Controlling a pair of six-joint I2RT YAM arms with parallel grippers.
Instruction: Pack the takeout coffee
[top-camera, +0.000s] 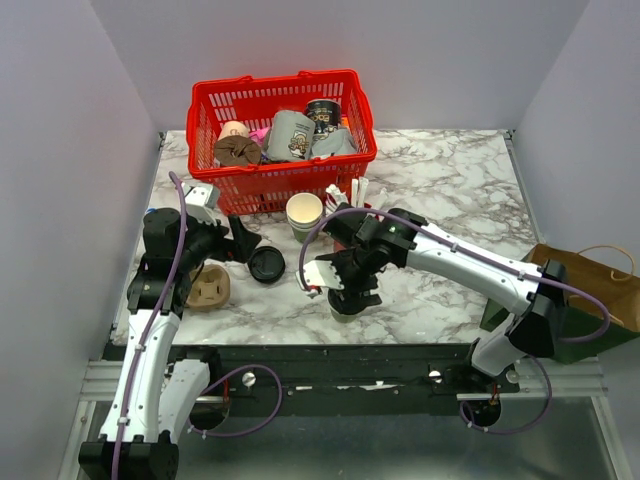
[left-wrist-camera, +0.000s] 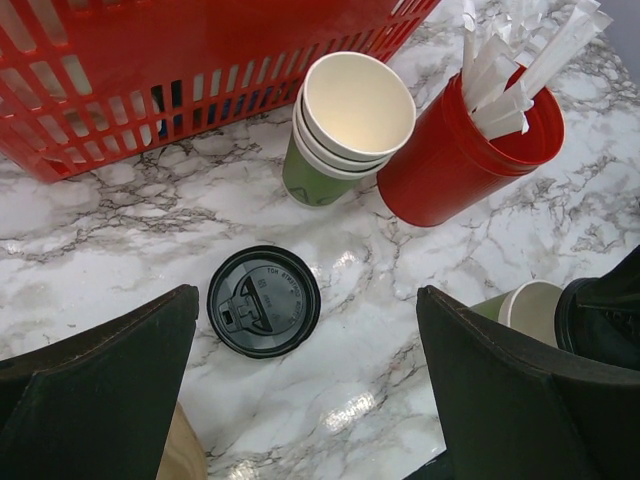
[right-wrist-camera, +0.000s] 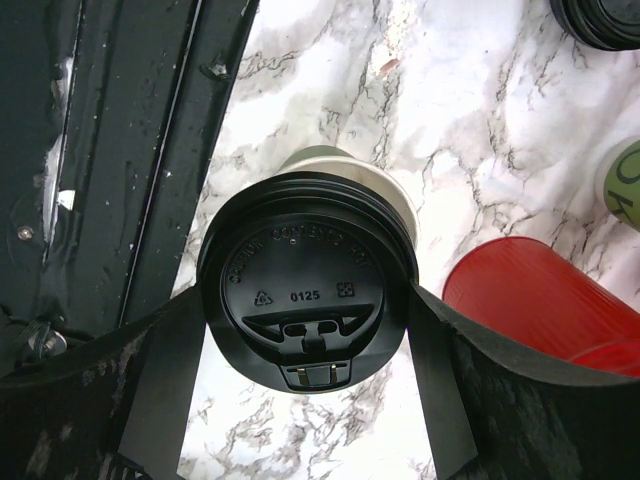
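The black lid (right-wrist-camera: 305, 300) is gripped at both sides by the wide-spread right fingers (right-wrist-camera: 445, 380), over the takeout coffee cup (right-wrist-camera: 320, 158) near the tabletop's (top-camera: 450, 170) front edge. The left fingers (left-wrist-camera: 100, 385) are held wide open, empty.

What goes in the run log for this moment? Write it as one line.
step: lidding | right gripper: shut on black lid over green cup | left gripper: open over spare lid | green cup: not yet packed
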